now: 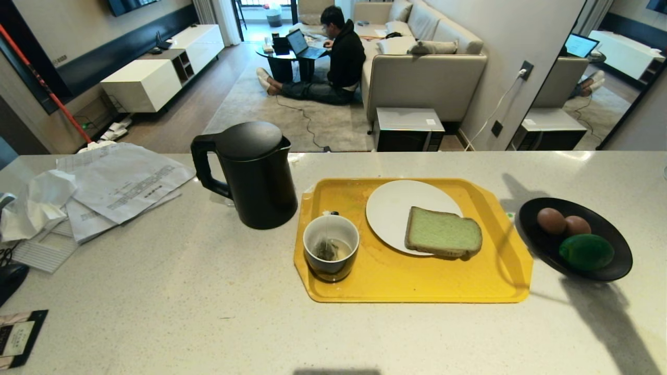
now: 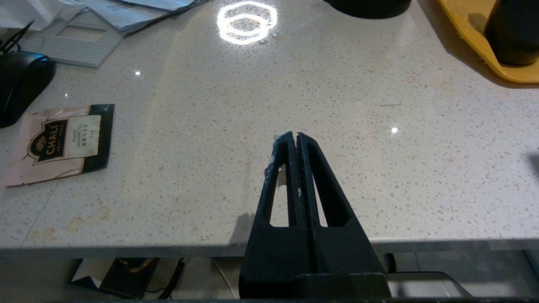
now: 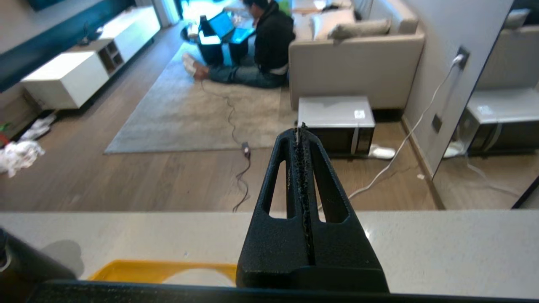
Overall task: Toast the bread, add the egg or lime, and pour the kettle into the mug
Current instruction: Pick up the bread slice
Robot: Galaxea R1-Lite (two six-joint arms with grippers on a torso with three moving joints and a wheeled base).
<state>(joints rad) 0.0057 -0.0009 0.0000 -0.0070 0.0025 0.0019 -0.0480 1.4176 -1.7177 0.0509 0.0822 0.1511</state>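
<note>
The bread (image 1: 443, 232) lies on a white plate (image 1: 391, 208) on a yellow tray (image 1: 417, 286). On the tray's left end stands the mug (image 1: 331, 254) with a tea bag inside. The black kettle (image 1: 255, 174) stands left of the tray. A black bowl (image 1: 615, 271) to the tray's right holds two eggs (image 1: 551, 220) and the lime (image 1: 586, 251). Neither gripper shows in the head view. My left gripper (image 2: 296, 135) is shut and empty over bare counter near the front edge. My right gripper (image 3: 301, 128) is shut and empty, raised high on the counter's near side, pointing level toward the room.
Loose papers (image 1: 120, 182) lie on the counter's left, with a tea sachet (image 2: 59, 141) and a black mouse (image 2: 21, 80) near the front left. Beyond the counter's far edge a microwave (image 1: 409, 127) stands on the floor and a person (image 1: 341, 57) sits at a laptop.
</note>
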